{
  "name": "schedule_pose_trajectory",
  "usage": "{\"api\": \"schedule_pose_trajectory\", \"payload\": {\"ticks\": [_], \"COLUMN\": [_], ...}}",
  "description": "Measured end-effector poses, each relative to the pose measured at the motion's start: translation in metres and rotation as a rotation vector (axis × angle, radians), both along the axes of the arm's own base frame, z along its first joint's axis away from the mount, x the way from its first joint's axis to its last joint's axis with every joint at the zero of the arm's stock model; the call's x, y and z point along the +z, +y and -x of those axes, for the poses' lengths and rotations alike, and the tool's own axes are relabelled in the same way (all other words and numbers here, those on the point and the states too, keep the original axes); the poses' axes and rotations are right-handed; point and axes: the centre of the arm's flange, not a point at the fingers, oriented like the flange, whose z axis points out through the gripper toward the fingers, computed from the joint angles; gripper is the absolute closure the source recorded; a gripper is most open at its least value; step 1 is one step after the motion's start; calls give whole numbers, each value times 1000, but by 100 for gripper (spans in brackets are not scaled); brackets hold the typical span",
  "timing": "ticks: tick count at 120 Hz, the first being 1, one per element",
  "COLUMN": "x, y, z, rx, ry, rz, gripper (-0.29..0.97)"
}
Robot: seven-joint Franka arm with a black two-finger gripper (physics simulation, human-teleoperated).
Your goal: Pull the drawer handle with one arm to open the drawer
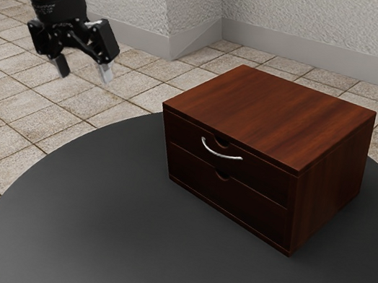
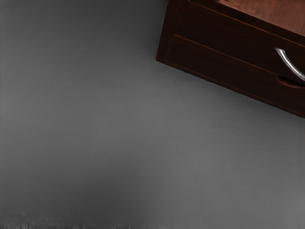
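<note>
As the arm has not yet come to the furniture, the gripper (image 1: 85,67) hangs in the upper left of the exterior view, above the tiled floor (image 1: 47,116) and beyond the edge of the round dark table (image 1: 119,246). Its two black fingers stand apart with nothing between them, so it is open and empty. The wooden cabinet (image 1: 274,113) stands on the table, right of the frame's centre. The upper drawer (image 1: 257,170) looks closed, flush with the front. Its curved metal handle (image 1: 220,149) sits at the middle of the drawer front, just above a small notch. The handle is well apart from the gripper, lower and toward the exterior view's right. The lower drawer (image 1: 230,196) has only a notch and no handle that I can see.

In the wrist view, the cabinet (image 2: 224,52) shows its front corner resting on the grey table (image 2: 119,143), and the handle (image 2: 289,64) appears on the drawer front, far from the corner.

I judge the handle to be stiff, smooth and rather slippery, being thin polished metal. The best hold seems to be at the middle of the bow, where it stands off the wood, with one finger on each side. The drawer should slide straight out; a slanted pull could make the fingers slip or shift the cabinet.
</note>
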Motion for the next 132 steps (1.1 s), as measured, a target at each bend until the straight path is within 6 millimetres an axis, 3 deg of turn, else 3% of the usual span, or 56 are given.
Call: {"api": "schedule_pose_trajectory", "payload": {"ticks": [26,39,55,69,83,92,102,132], "x": [-8,-8,-12,-51,-93,-117,-142,-168], "y": [-72,-94,-91,-69,-100,-116,-117,-120], "z": [-13,-13,-13,18,39,36,32,-1], "rx": [228,328,476,619,653,673,716,809], "ry": [28,34,46,44,-18,-63,-116,-291], "rz": [53,76,103,136,160,177,205,316], "gripper": [0,0,0,0,0,0,0,0]}}
